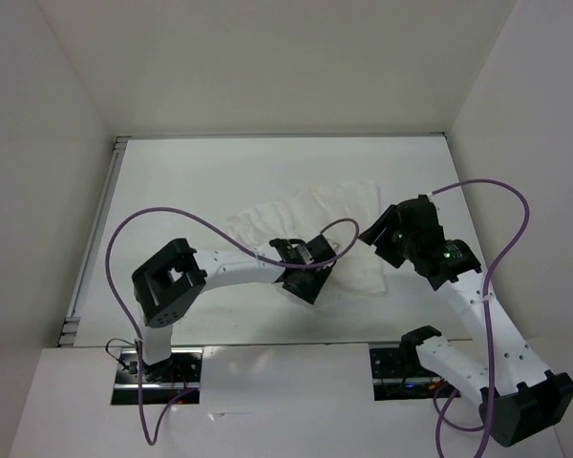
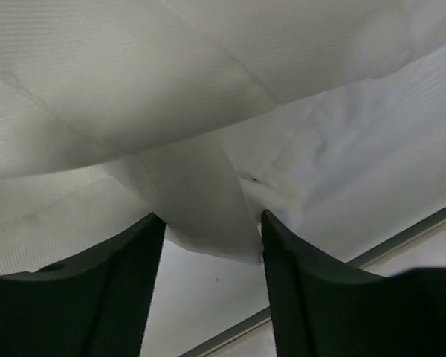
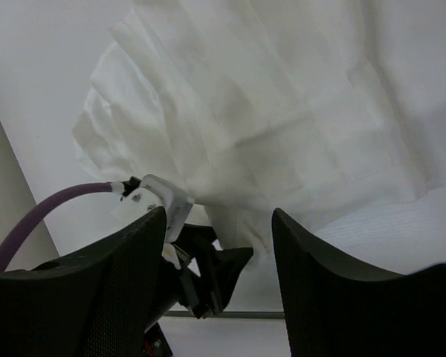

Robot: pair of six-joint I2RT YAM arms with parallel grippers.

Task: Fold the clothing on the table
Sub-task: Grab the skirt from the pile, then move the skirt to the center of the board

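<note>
Clothing, a thin white pleated fabric garment (image 1: 306, 212), lies mid-frame on the plain white table (image 1: 172, 191), one edge hanging between the parted, seemingly unclamped jaws of the left gripper (image 2: 208, 227) for a fold, while the right gripper (image 3: 219, 216) hovers wide apart and empty beside its right-hand edge.

1. The clothing (image 1: 310, 212) is white, lined with many fine straight pleats; up close, the fabric shows a faint close ribbing.
2. The desk (image 1: 172, 191) is plain white with a thin grey metal edge.
3. The left fingers (image 2: 89, 297) and right fingers (image 3: 349, 290) are matt black.
4. The arm links (image 1: 234, 272) are white, with black joints.
5. The cables (image 3: 52, 204) are purple.
6. Small green lights (image 1: 446, 254) glow on the right arm.
</note>
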